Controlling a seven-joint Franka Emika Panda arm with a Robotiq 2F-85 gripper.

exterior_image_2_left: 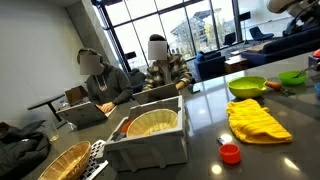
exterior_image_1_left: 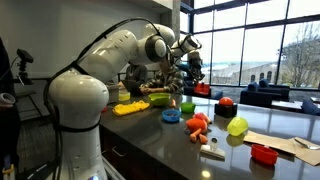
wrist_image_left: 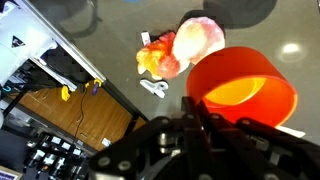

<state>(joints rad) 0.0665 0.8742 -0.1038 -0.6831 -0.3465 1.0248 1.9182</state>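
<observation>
In an exterior view the white arm (exterior_image_1_left: pixel 105 55) stands at the far left and bends over the dark surface (exterior_image_1_left: pixel 150 135). To its right lie a yellow cloth (exterior_image_1_left: pixel 130 107) and, just beside it, a green bowl (exterior_image_1_left: pixel 158 98). Next come a blue thing (exterior_image_1_left: pixel 171 115) and a green cup (exterior_image_1_left: pixel 187 107), near each other. After them is an orange toy (exterior_image_1_left: pixel 197 124) with a small white piece (exterior_image_1_left: pixel 210 150) in front of it. Farther right sit a red round thing (exterior_image_1_left: pixel 225 102), a yellow-green ball (exterior_image_1_left: pixel 237 126), a low red bowl (exterior_image_1_left: pixel 263 153) and a sheet of paper (exterior_image_1_left: pixel 292 143).

In an exterior view a wicker basket (exterior_image_2_left: pixel 60 160) and a grater (exterior_image_2_left: pixel 97 155) lie at the left. A grey bin (exterior_image_2_left: pixel 150 148) holding a pale bowl (exterior_image_2_left: pixel 152 123) stands beside them, and 2 people (exterior_image_2_left: pixel 160 62) sit behind it. A small red-orange cup (exterior_image_2_left: pixel 230 153) lies farther right, near the cloth.

In the wrist view the toy and the white piece lie at the left, down on the surface. The orange cup (wrist_image_left: pixel 245 90) fills the right, close to the camera and above the surface, well apart from the toy. The jaws come in from the bottom edge, drawn narrow, and pinch the cup's near wall at its left side.
</observation>
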